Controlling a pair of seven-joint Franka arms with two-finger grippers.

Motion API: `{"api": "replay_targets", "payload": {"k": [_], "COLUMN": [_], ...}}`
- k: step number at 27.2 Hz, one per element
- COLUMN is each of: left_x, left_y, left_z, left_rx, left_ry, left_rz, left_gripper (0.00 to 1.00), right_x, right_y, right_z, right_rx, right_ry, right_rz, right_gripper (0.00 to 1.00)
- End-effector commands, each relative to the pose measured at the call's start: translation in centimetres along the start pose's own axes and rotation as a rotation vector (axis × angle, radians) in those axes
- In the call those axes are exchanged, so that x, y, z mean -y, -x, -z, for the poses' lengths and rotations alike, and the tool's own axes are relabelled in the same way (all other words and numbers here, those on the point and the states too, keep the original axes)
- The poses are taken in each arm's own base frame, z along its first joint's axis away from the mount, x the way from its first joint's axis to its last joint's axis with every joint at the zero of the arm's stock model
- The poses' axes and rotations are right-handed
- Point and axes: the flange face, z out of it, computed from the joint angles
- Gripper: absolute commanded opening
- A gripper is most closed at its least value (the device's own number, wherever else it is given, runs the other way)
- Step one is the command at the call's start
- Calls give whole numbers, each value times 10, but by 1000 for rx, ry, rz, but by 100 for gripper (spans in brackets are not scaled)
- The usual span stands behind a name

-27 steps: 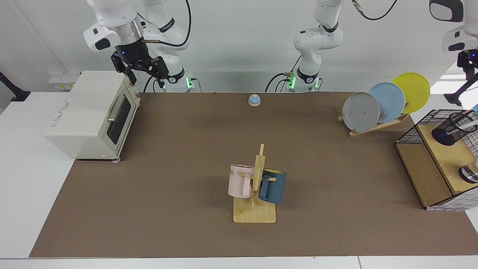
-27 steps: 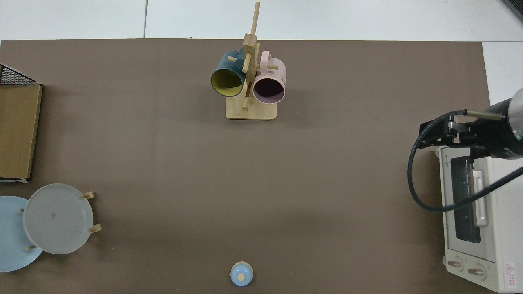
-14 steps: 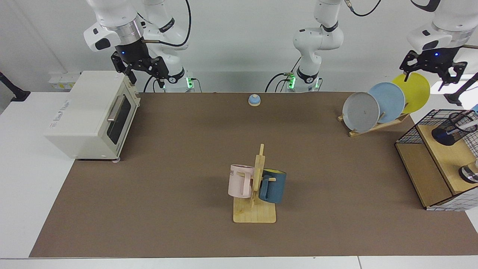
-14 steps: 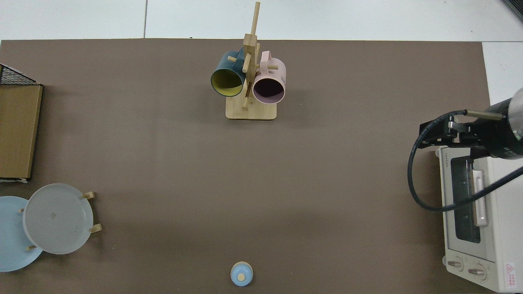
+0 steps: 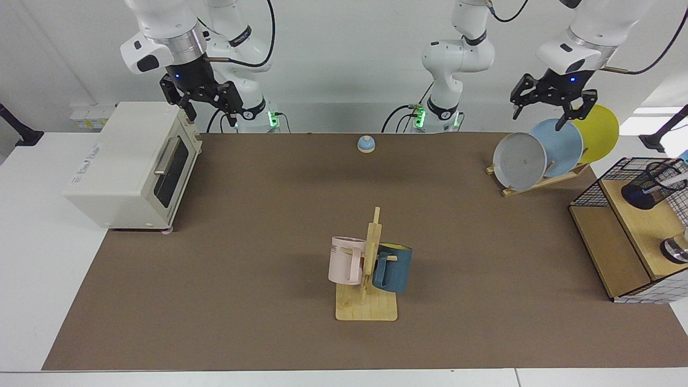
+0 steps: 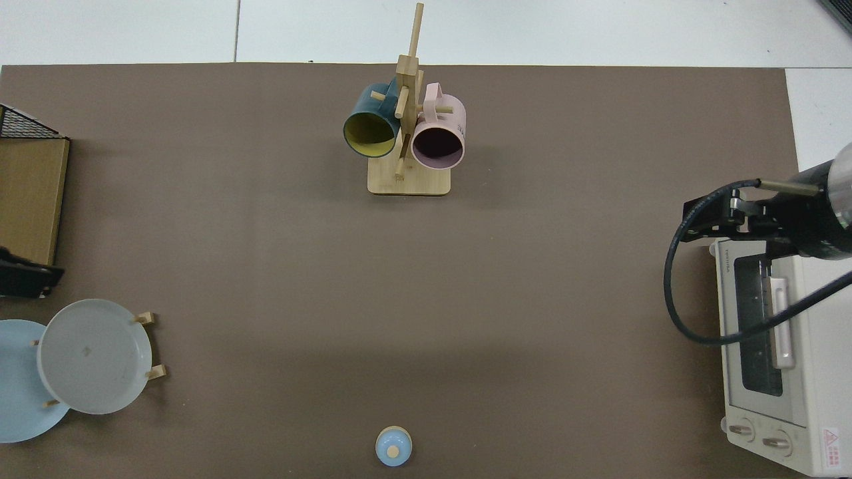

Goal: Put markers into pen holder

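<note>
Left gripper (image 5: 540,114) hung above plate rack (image 5: 543,180), fingers spread, empty. Right gripper (image 5: 208,113) waited over toaster oven (image 5: 129,166), fingers apart, empty. Pen holder (image 5: 650,185) stood on wire basket's shelf (image 5: 639,226), marker (image 5: 676,180) leaning inside.

two glossy white jointed franka arms with black bands, silver wrist rings, looping black cables, green-lit bases and black two-finger grippers showing small blue lights.

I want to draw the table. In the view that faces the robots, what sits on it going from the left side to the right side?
Toaster oven → little blue bell → mug rack with a pink and a blue mug → plate rack → wire basket holding the pen holder.
</note>
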Motion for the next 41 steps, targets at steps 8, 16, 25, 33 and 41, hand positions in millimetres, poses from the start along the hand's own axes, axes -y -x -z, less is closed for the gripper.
{"api": "replay_targets", "payload": {"k": [8,16,25,33,41], "left_x": [-15,-12,-9,-4,-3], "left_y": [-8,-17,-10,-10,-8], "left_z": [5,10,15,13,12], "left_rx": [15,35,39,38,45], "left_ry": [37,-16,-53,-50,-48], "left_rz": [112,101,159,156,163], "left_gripper": [100,100,100,100,100], "right_x": [-4,-4,-4,-4,-4], "right_y": [2,2,2,2,2], "right_z": [1,1,1,1,1], "right_rx": [18,18,18,18,18], "right_ry": [1,1,1,1,1], "right_rz": [15,15,15,15,15], "right_gripper": [100,100,100,100,100]}}
